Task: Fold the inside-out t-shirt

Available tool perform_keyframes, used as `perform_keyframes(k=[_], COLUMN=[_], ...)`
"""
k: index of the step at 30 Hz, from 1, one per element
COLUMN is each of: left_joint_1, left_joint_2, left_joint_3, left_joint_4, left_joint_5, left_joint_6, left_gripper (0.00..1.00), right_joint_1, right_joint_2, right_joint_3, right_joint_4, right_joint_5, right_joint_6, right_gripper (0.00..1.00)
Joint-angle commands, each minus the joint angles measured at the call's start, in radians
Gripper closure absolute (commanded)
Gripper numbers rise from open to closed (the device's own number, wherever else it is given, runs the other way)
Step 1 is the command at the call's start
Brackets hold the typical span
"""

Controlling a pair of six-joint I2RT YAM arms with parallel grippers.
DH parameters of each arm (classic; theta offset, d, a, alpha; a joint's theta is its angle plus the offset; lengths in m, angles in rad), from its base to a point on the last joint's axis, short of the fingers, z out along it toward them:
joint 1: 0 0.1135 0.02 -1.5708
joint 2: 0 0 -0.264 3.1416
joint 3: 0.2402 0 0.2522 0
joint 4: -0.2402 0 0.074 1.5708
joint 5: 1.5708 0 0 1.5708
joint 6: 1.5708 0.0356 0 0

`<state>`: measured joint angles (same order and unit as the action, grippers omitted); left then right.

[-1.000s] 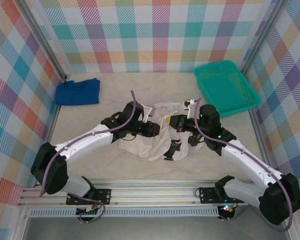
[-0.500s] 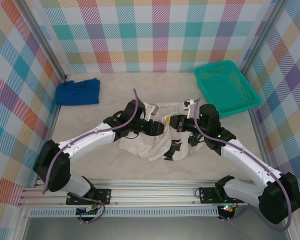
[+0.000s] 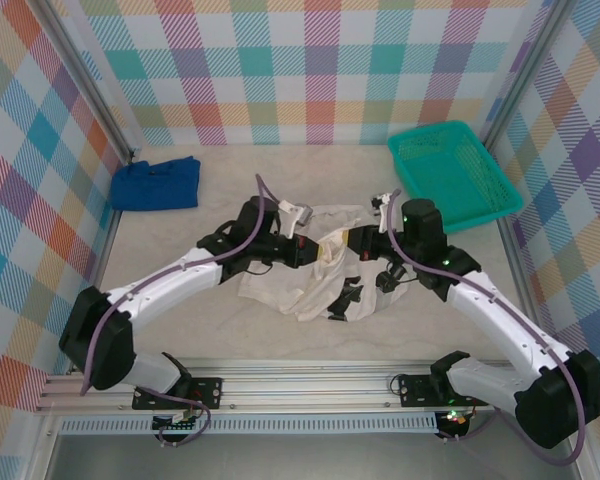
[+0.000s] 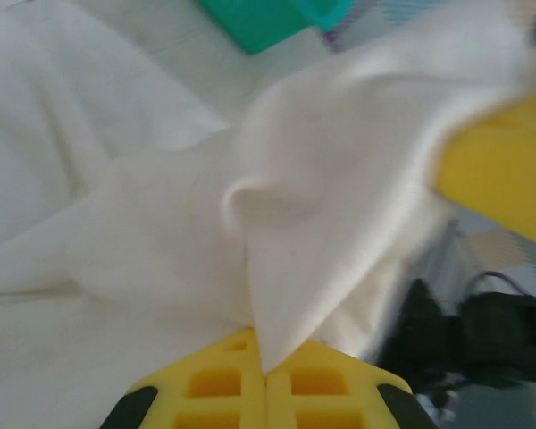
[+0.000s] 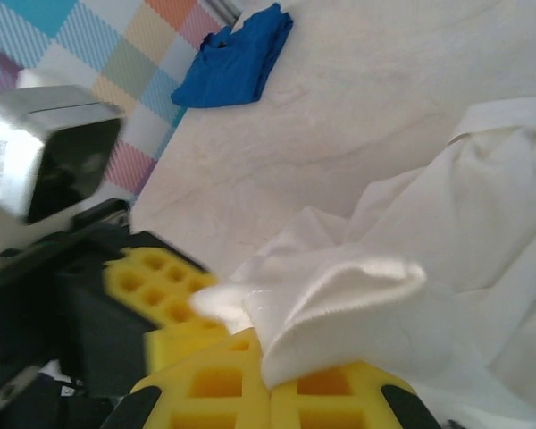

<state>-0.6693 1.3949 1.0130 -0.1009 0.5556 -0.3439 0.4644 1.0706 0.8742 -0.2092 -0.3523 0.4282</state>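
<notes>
The inside-out t-shirt [image 3: 305, 290] lies crumpled, white, in the middle of the table. Both grippers meet over its upper middle, almost touching. My left gripper [image 3: 320, 252] comes in from the left and is shut on a pointed fold of the t-shirt [image 4: 322, 223]; its yellow fingertips [image 4: 223, 380] press together on the cloth. From the right, my right gripper [image 3: 348, 245] is shut on a stitched hem of the t-shirt [image 5: 339, 295]. The left gripper's yellow fingers [image 5: 147, 286] sit just beside that hem. Between the two grips the cloth is raised off the table.
A folded blue cloth [image 3: 156, 183] lies at the far left of the table, also seen from the right wrist [image 5: 237, 63]. A teal basket [image 3: 452, 175] stands at the far right. Plaid walls close in the table on three sides.
My left gripper was open at the shirt's upper middle and has shut on a fold of it. The right gripper has stayed shut on the hem, shifting slightly to the right.
</notes>
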Motion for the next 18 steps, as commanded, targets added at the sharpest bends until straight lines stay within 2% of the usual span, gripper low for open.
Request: perform_keyframes(k=[1, 5, 9, 13, 18], left_joint_1=[0.014, 0.013, 0.013, 0.018, 0.068], left_joint_2=[-0.098, -0.148, -0.191, -0.207, -0.186], left_joint_3=[-0.032, -0.088, -0.112, -0.099, -0.119], left_joint_4=[0.180, 0.314, 0.273, 0.100, 0.026], left_joint_5=[0.283, 0.442, 0.490, 0.381, 0.215], left_joint_6=[-0.044, -0.079, 0.012, 0.133, 0.130], left_gripper=[1.00, 1.00, 1.00, 1.00, 1.00], right_joint_1=[-0.041, -0.070, -0.070, -0.070, -0.070], right_joint_2=[0.005, 0.046, 0.100, 0.132, 0.143], right_joint_3=[0.095, 0.133, 0.142, 0.135, 0.125], right_joint_4=[-0.182, -0.206, -0.209, -0.184, -0.174], right_joint_5=[0.028, -0.034, -0.095, -0.175, -0.251], right_joint_6=[-0.145, -0.146, -0.150, -0.147, -0.128], right_gripper=[1.00, 1.00, 1.00, 1.00, 1.00])
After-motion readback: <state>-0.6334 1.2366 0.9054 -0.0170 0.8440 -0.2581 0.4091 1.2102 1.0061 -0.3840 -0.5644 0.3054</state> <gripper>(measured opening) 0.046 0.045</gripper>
